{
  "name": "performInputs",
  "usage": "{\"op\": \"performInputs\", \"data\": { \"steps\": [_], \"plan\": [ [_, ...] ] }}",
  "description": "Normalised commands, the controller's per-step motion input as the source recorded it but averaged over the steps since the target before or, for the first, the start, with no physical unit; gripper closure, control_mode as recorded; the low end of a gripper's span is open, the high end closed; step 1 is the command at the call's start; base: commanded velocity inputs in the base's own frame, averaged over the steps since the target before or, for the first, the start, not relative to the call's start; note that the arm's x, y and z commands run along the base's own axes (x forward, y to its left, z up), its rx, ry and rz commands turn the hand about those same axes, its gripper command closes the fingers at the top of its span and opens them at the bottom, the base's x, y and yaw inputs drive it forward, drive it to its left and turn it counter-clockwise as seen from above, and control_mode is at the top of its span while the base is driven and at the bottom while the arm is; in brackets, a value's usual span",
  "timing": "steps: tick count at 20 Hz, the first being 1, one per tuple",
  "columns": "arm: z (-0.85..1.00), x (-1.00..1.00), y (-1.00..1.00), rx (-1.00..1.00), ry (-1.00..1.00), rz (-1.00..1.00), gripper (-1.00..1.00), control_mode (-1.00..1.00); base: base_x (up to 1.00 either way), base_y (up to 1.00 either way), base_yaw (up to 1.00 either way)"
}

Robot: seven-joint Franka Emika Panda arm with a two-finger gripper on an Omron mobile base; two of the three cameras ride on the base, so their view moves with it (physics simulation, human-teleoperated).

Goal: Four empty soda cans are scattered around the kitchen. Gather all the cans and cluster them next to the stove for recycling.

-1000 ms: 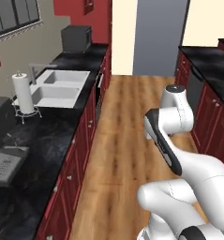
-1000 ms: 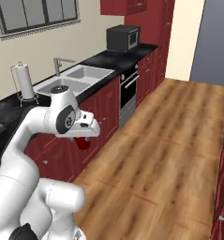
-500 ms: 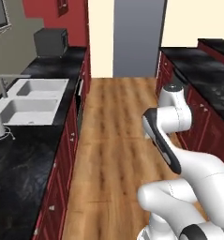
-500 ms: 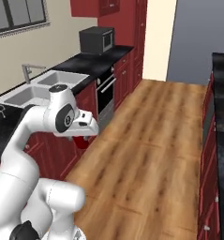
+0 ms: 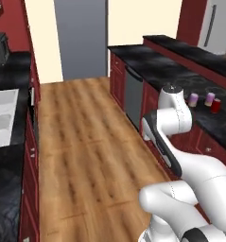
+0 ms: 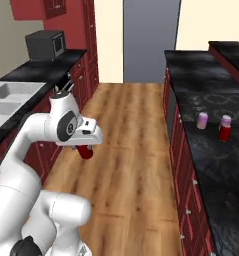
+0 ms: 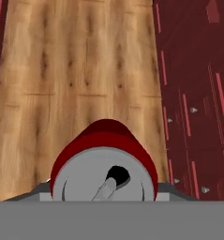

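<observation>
Pincer [image 6: 84, 150] is clamped on a red can [image 6: 85, 151], hanging over the floor; three cans [image 6: 202, 120] already sit by the stove [image 6: 226, 107] off to its right, so one's left.

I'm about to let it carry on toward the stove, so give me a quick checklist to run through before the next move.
1. Red can held under the gripper: ok.
2. Fingers closed on it: ok; in the hand view the can sits between them.
3. Floor ahead free of obstacles: ok.
4. Cans already by the stove: three, ok.
5. Bare counter beside them: ok.
6. Grip firmness: cannot tell.
</observation>
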Motion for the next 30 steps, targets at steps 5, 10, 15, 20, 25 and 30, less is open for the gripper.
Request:
{"op": "performInputs", "data": {
  "steps": [5,10,15,20,25,30],
  "plan": [
    [0.00,0.00,0.00,0.00,0.00,0.00,1.00,1.00,0.07,-0.06,-0.44],
    [0.00,0.00,0.00,0.00,0.00,0.00,1.00,1.00,0.76,0.00,-0.19],
    [0.00,0.00,0.00,0.00,0.00,0.00,1.00,1.00,0.92,0.00,-0.13],
    [0.00,0.00,0.00,0.00,0.00,0.00,1.00,1.00,0.40,0.00,-0.33],
    [0.00,0.00,0.00,0.00,0.00,0.00,1.00,1.00,0.07,0.00,-0.44],
    [0.00,0.00,0.00,0.00,0.00,0.00,1.00,1.00,0.02,0.00,-0.46]
  ]
}}
